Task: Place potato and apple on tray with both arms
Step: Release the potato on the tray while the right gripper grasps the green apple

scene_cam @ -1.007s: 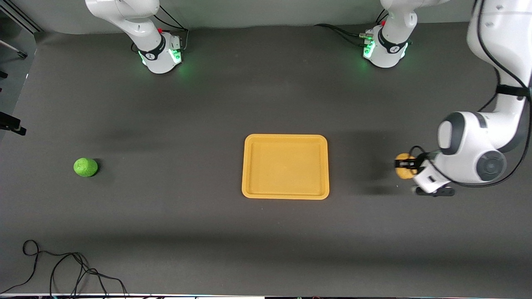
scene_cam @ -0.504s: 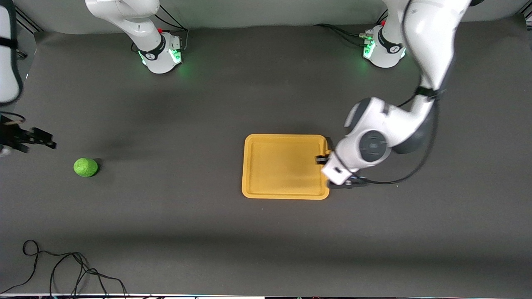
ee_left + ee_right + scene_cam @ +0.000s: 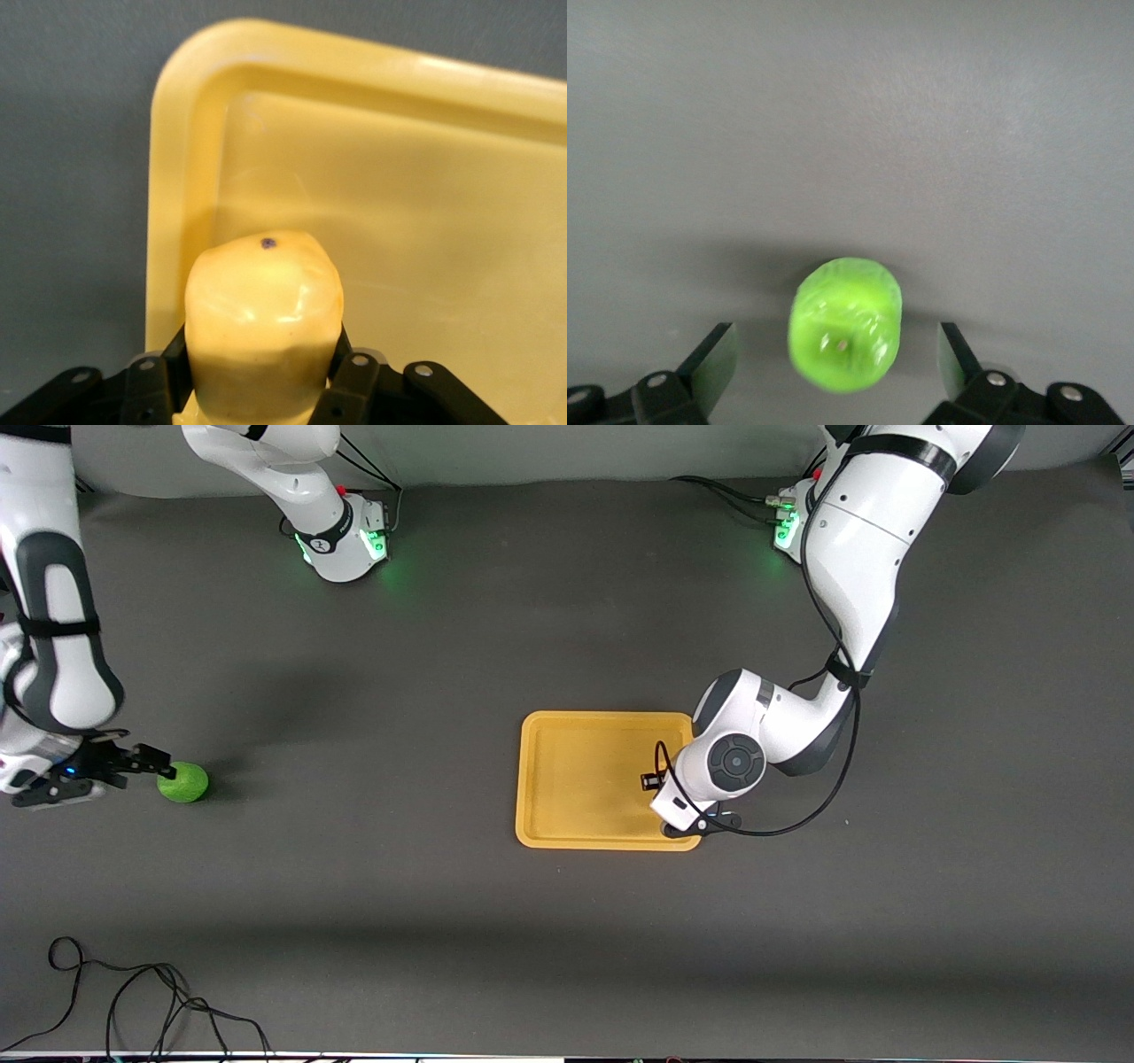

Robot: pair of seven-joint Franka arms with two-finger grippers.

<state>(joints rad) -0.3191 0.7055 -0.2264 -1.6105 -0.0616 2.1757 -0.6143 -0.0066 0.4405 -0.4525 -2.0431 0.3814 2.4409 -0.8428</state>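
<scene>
My left gripper (image 3: 656, 782) is over the yellow-orange tray (image 3: 567, 779), at the tray's end toward the left arm. In the left wrist view it (image 3: 263, 359) is shut on the yellow-tan potato (image 3: 263, 305), held just above the tray floor (image 3: 416, 230) near a rounded corner. In the front view the wrist hides the potato. The green apple (image 3: 182, 781) lies on the table at the right arm's end. My right gripper (image 3: 152, 764) is open right beside it. In the right wrist view the apple (image 3: 846, 323) sits between the open fingers (image 3: 713, 359), touching neither.
A black cable (image 3: 133, 1001) lies coiled on the table near the front edge at the right arm's end. The two arm bases (image 3: 341, 536) (image 3: 819, 527) stand along the edge farthest from the front camera. The mat around the tray is bare dark grey.
My left arm has swung the potato from the table at its own end to over the tray. My right arm has come into view and down to the apple.
</scene>
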